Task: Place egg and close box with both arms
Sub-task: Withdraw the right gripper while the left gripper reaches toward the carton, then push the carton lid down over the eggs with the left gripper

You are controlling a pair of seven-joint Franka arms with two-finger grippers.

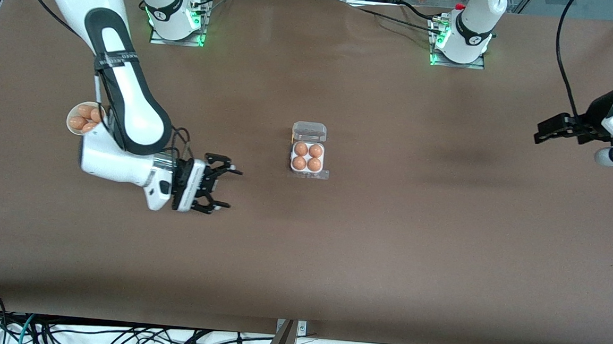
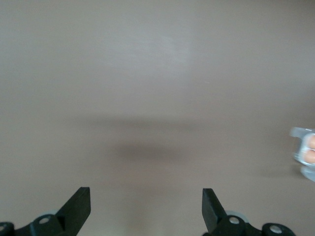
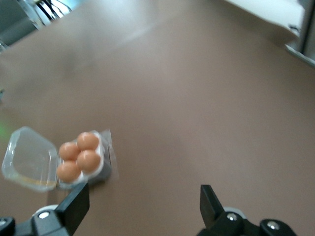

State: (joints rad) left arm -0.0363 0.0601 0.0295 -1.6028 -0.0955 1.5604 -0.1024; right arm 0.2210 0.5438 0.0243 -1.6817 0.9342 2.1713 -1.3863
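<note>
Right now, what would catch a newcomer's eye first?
The box at mid-table, lid open, an egg in all four cells. The right pincer hangs open over bare table toward the right arm's end, near a bowl of eggs; the left pincer waits open over its own end.

A robotics lab: bolted arm bases (image 1: 176,18), cables (image 1: 115,336), brown table (image 1: 387,241).

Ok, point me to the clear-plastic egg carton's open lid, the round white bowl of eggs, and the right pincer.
Open transparent lid (image 1: 309,132), front view, on its flat panel.
Round white bowl (image 1: 71,124), front view, on its rim.
Right pincer (image 1: 225,188), front view, midway between its open fingertips.
</note>
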